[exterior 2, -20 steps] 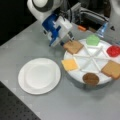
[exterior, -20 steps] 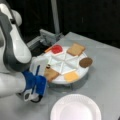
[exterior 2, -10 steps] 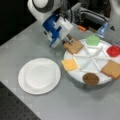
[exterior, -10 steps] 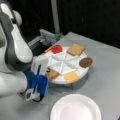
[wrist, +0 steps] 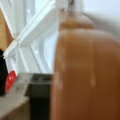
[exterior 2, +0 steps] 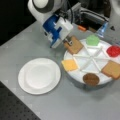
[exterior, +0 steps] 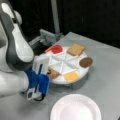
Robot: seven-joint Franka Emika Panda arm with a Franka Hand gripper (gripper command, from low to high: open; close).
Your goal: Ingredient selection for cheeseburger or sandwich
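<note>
Down low, end effector [exterior 2: 68, 42] at bread square [exterior 2: 74, 45], tray rim [exterior 2: 65, 57]

My gripper [exterior 2: 68, 42] sat low over the bread square [exterior 2: 74, 45] at the tray's [exterior 2: 75, 75] left in a front view, but my own blue-and-white body hid the fingertips, so their spacing could not be read. In a front view my arm [exterior: 15, 47] covered the green lettuce compartment entirely. The wrist view's right half was filled by a blurred tan-brown bread surface [wrist: 85, 75], cut off at the bottom edge. The white plate [exterior: 75, 107] ran off the bottom edge.
</note>
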